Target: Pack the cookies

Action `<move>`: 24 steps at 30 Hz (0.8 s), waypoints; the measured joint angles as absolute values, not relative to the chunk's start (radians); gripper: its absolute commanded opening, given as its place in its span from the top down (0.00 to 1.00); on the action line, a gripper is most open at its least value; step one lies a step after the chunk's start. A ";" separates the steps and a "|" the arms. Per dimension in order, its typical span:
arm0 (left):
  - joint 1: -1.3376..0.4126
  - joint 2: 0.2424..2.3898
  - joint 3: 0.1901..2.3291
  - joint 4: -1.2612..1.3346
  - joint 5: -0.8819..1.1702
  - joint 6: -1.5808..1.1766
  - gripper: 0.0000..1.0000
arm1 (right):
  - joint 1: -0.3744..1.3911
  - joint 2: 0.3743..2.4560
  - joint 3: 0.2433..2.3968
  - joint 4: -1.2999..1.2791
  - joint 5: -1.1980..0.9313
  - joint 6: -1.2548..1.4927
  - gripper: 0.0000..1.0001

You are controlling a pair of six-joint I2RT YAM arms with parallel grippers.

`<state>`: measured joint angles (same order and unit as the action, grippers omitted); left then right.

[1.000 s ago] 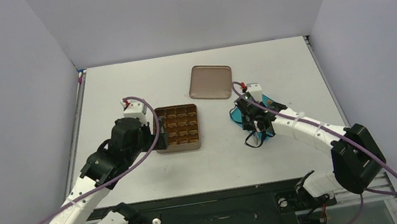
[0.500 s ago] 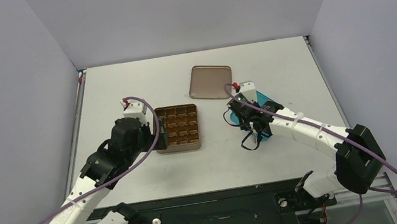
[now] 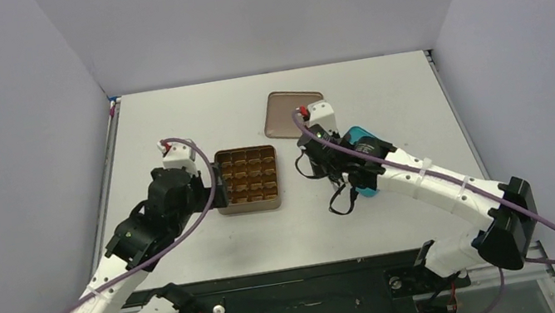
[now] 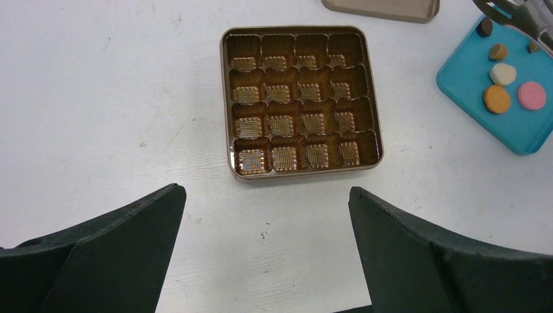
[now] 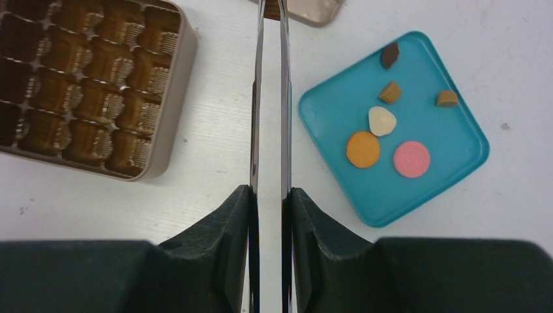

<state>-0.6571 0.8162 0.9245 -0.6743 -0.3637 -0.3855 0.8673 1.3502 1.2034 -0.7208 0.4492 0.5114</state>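
Note:
The cookies lie on a teal square plate (image 5: 326, 111): an orange round (image 5: 362, 149), a pink round (image 5: 411, 158), a cream-white piece (image 5: 381, 120) and three small brown bits (image 5: 390, 92). My right gripper (image 5: 270, 192) is shut on thin metal tweezers (image 5: 285, 98), whose blades reach over the bare table between the plate and the brown gridded tin (image 5: 85, 85). A small brown piece shows between the blades. The tin's cells are all empty (image 4: 301, 103). My left gripper (image 4: 264, 195) is open and empty, above the table at the tin's near side.
The tin's flat brown lid (image 3: 282, 114) lies behind the tin and plate, partly hidden by my right wrist (image 3: 320, 129). In the top view my right arm covers part of the plate (image 3: 364, 143). Grey walls close the table on three sides.
My right gripper has moved left and away from me with the tweezers, off the plate to the gap beside the tin. My left gripper has drawn back slightly left.

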 measured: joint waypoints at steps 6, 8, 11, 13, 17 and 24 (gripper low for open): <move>-0.657 0.763 0.921 -0.674 -0.426 -0.390 0.03 | 0.945 1.380 1.313 -0.721 0.433 0.488 0.90; -0.657 0.744 0.919 -0.674 -0.449 -0.393 0.03 | 0.965 1.405 1.348 -0.718 0.427 0.479 0.90; -0.657 0.716 0.914 -0.674 -0.477 -0.400 0.03 | 0.993 1.460 1.398 -0.710 0.414 0.463 0.90; -0.657 0.696 0.909 -0.674 -0.496 -0.403 0.03 | 1.009 1.499 1.425 -0.706 0.401 0.455 0.90; -0.657 0.657 0.902 -0.673 -0.526 -0.407 0.03 | 1.032 1.586 1.486 -0.690 0.374 0.439 0.90; -0.657 0.605 0.891 -0.669 -0.561 -0.408 0.03 | 1.052 1.711 1.581 -0.664 0.323 0.420 0.90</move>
